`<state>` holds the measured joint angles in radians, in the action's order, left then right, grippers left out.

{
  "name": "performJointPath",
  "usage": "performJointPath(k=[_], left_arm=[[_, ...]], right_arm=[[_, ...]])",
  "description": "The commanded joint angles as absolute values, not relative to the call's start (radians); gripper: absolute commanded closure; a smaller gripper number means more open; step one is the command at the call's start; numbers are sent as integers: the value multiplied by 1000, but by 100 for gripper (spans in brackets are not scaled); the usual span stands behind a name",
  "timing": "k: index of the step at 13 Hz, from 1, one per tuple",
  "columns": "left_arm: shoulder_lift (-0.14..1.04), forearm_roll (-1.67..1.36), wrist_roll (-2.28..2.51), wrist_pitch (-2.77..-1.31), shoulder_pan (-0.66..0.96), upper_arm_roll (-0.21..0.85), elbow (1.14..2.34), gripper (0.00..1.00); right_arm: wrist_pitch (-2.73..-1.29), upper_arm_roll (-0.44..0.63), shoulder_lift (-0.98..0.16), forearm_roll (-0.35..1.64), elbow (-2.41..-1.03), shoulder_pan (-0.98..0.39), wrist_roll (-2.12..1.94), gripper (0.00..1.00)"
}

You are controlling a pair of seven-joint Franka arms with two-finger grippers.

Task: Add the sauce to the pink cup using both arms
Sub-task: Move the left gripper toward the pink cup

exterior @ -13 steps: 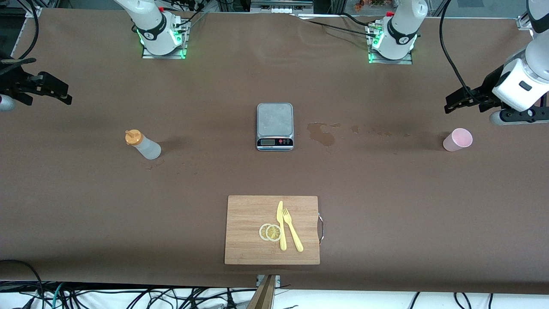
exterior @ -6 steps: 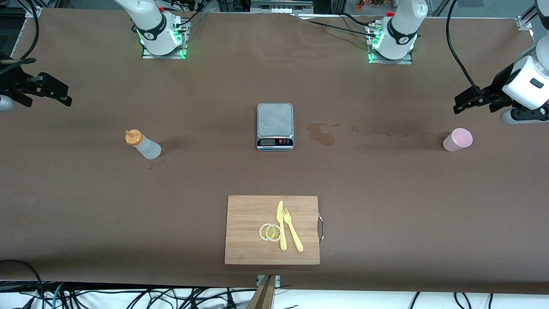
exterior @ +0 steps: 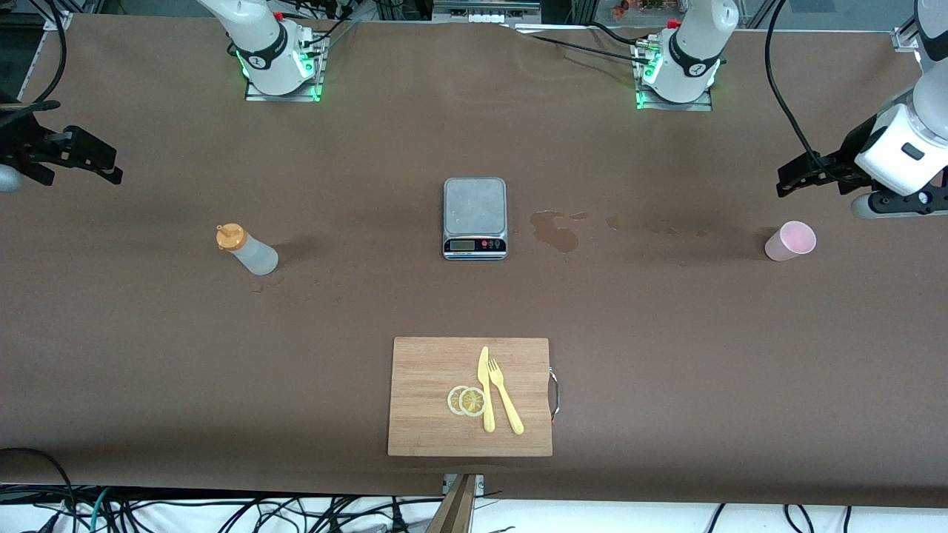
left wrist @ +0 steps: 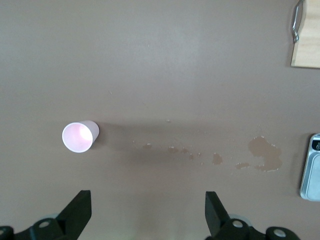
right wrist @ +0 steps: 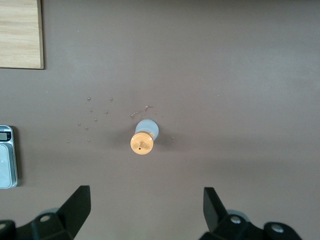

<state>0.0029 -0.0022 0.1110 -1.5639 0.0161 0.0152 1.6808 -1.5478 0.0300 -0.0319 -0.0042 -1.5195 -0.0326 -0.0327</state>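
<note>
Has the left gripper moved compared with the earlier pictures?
Yes. The left gripper shifted only slightly, staying at about the same height.

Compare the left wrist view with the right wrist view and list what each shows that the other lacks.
Only the left wrist view: the pink cup, upright, and dried spill stains on the table. Only the right wrist view: the sauce bottle, upright, with small droplets beside it. Both: the brown table, an edge of the kitchen scale, a corner of the cutting board, and open jaws.

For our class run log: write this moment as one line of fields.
left claw: open, above pink cup | right claw: open, empty | sauce bottle: upright, untouched | stage: nothing grasped
</note>
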Motion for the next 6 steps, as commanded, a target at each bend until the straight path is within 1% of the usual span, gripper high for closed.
performJointPath(k=[1,3,6], left_arm=[[12,6,92,-1529,8,23,1655,0],[12,-9,81,-1508,0,15,1658,0],[17,-18,22,-1508,-81,15,1677,0]], right_arm=[[-1549,31,-28,6,-1513,-29,-43,0],[-1548,31,-28,6,-1514,-28,-43,0],[-1545,31,-28,6,-1514,-28,-43,0]])
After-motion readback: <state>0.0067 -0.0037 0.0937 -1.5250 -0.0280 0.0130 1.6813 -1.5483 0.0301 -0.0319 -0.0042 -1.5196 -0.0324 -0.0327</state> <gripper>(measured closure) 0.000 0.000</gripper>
